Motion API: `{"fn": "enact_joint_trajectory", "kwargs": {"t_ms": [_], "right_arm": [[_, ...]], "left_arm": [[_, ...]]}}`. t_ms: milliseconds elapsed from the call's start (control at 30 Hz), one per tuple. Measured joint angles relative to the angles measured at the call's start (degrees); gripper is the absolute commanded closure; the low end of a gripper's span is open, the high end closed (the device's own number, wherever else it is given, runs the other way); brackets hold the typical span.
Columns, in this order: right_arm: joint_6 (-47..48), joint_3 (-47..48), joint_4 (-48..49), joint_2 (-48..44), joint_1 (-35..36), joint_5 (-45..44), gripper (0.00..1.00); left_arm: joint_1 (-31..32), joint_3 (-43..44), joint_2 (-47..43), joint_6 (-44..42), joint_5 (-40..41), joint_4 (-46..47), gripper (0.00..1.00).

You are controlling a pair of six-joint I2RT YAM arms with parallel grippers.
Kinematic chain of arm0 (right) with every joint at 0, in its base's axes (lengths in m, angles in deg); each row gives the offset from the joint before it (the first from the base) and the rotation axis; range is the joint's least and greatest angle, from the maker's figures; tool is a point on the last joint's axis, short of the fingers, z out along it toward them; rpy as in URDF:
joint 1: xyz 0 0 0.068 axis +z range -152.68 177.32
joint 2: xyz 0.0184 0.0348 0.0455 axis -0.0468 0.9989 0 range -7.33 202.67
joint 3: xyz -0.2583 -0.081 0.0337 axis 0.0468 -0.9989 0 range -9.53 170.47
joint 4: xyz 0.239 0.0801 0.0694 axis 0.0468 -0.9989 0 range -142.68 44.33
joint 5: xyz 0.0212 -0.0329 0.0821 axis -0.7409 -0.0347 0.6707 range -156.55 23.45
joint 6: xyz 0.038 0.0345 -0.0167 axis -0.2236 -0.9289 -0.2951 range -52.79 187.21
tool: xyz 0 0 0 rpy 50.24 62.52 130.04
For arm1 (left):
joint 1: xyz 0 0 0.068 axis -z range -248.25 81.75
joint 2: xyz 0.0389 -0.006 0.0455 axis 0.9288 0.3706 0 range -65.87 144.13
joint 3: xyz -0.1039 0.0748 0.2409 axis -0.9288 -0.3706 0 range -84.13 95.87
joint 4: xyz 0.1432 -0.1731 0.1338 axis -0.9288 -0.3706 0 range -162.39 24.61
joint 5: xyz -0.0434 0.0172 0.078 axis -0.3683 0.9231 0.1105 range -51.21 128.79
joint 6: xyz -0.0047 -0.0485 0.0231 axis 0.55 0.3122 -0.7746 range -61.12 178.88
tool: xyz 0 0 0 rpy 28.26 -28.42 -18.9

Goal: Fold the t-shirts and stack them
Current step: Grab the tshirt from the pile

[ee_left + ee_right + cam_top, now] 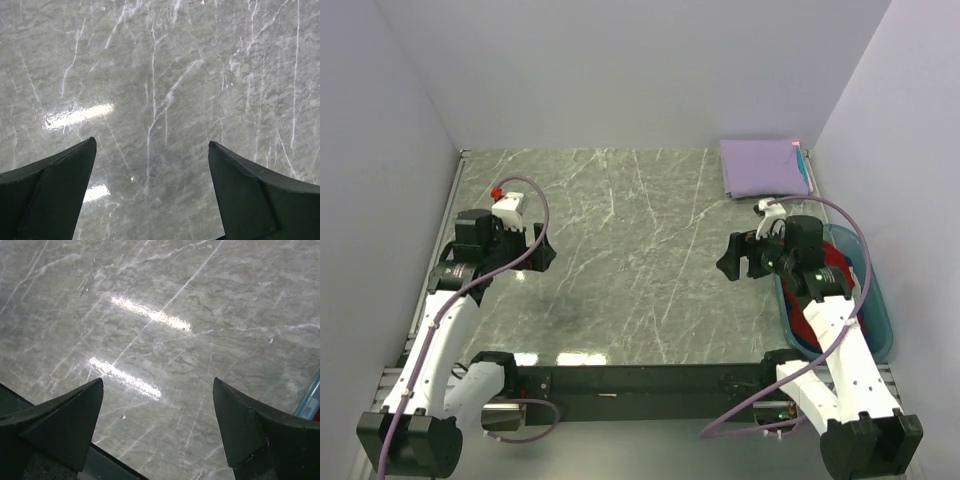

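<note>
White links, black joints on left arm (432, 345), right arm (842, 340); lavender cable (546, 212) loops; black wedge gripper fingers (55, 190).

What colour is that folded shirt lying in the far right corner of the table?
Plain lavender; the folded shirt shows best in the top view.

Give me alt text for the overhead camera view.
Over a grey marble table, the left gripper and right gripper hang open and empty, facing each other. A folded lavender t-shirt lies at the far right corner; a red t-shirt sits in a teal tub at the right edge.
</note>
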Motion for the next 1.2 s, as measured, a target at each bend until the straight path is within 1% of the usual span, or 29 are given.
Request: {"fn": "enact_joint_trajectory", "kwargs": {"t_ms": [100, 267, 367, 533, 600, 667, 733, 833, 1033, 1200], "right_arm": [[0.3, 3.3, -2.9, 3.3, -0.2, -0.2, 0.04], [2.9, 16.2, -10.1, 12.1, -2.3, -0.6, 0.04], [5.6, 24.5, -15.4, 15.1, -6.1, -1.2, 0.04], [13.0, 40.9, -25.9, 21.4, -14.3, -2.6, 0.04], [16.3, 45.2, -29.3, 24.0, -18.3, -3.3, 0.04], [19.3, 46.7, -31.7, 26.3, -21.6, -4.5, 0.04], [21.8, 46.6, -34.1, 28.4, -24.7, -6.2, 0.04], [24.8, 43.1, -34.9, 31.4, -27.8, -9.8, 0.04], [29.5, 29.5, -34.3, 32.5, -30.4, -16.0, 0.05], [32.1, 16.7, -30.7, 32.5, -32.5, -19.3, 0.05]], "left_arm": [[0.0, 1.4, 2.3, 0.0, -0.1, -1.7, 0.01], [-0.1, 7.8, 10.7, -0.3, -1.6, -5.0, 0.0], [-0.2, 10.6, 11.9, -1.2, -3.2, -7.8, 0.01], [-0.4, 17.1, 12.9, -2.4, -5.9, -11.8, 0.01], [-0.5, 18.4, 13.3, -3.1, -6.7, -12.4, 0.01], [-0.5, 18.6, 13.5, -3.5, -7.4, -13.3, 0.01], [-0.6, 18.6, 13.7, -3.8, -7.8, -14.4, 0.01], [-0.6, 18.5, 13.9, -4.1, -8.6, -15.2, 0.01], [-0.6, 18.5, 14.2, -5.2, -8.8, -16.2, 0.01], [-0.6, 18.5, 14.7, -6.1, -8.8, -17.7, 0.0]]}}
